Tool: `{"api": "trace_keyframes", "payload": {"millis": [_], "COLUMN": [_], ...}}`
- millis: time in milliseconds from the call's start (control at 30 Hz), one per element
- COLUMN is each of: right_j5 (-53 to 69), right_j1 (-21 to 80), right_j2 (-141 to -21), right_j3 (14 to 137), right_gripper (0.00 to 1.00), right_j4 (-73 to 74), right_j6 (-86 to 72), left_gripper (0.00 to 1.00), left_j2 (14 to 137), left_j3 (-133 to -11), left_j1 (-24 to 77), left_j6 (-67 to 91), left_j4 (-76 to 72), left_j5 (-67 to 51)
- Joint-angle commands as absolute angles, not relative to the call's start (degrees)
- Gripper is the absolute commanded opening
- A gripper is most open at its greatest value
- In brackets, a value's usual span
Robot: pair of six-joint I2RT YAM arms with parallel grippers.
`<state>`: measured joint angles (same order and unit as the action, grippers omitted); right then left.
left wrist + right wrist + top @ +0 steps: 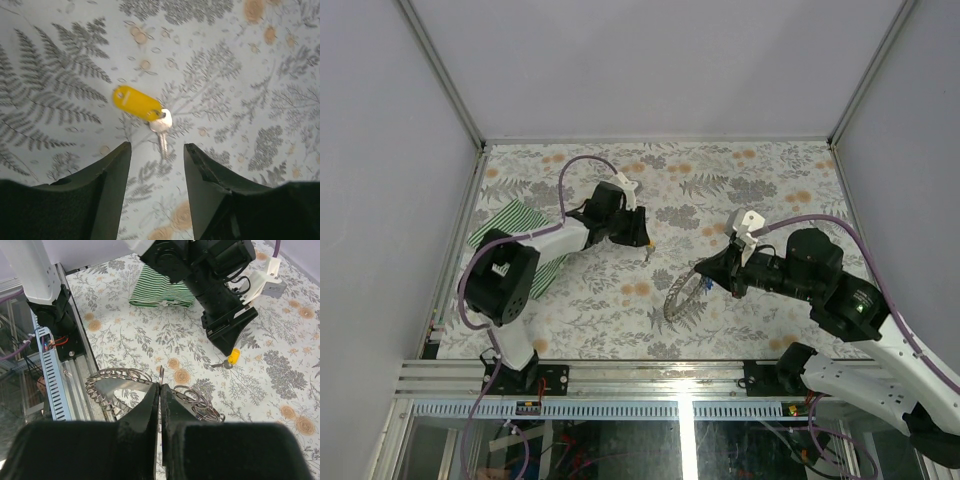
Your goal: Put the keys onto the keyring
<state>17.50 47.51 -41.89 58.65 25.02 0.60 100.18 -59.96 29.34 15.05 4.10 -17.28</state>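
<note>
The fern-printed surface [790, 180] carries a yellow-headed key [142, 106], lying flat just ahead of my left end effector [156, 152], whose jaws stand apart with nothing between them. The key's long axis runs diagonally, its blade pointing back into that gap. My right end effector [160, 390] is clamped on the keyring [117, 374], well apart from the key, so my left arm is nearer.

Plain grey walls [380, 150] enclose a fern-print tablecloth [720, 180].

A yellow-headed key [141, 104] lies flat, apart from the grey coiled keyring [120, 372] pinched in the right jaws
</note>
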Motion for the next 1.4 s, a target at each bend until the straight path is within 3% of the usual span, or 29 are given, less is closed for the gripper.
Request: {"api": "trace_keyframes", "payload": {"millis": [0, 367, 1067, 1367], "right_j5": [17.3, 18.5, 20.3, 20.2], "right_j1": [47.5, 47.5, 47.5, 47.5], "right_j2": [-40.5, -41.0, -42.0, -41.7], "right_j3": [58.8, 58.8, 58.5, 58.5], "right_gripper": [0.0, 0.0, 0.0, 0.0], "right_j4": [21.5, 20.3, 18.3, 18.1], "right_j6": [-0.2, -1.1, -1.9, -2.3], "left_gripper": [0.48, 0.46, 0.43, 0.35], "left_j2": [104.7, 111.5, 113.7, 116.4], "left_j3": [-64.7, -70.0, -69.2, -70.1], "left_j1": [27.2, 26.5, 26.6, 26.8], "left_j6": [12.0, 11.0, 10.2, 10.2], "left_j4": [1.5, 3.6, 5.5, 5.3], "left_j5": [-22.0, -23.8, -23.5, -24.0]}}
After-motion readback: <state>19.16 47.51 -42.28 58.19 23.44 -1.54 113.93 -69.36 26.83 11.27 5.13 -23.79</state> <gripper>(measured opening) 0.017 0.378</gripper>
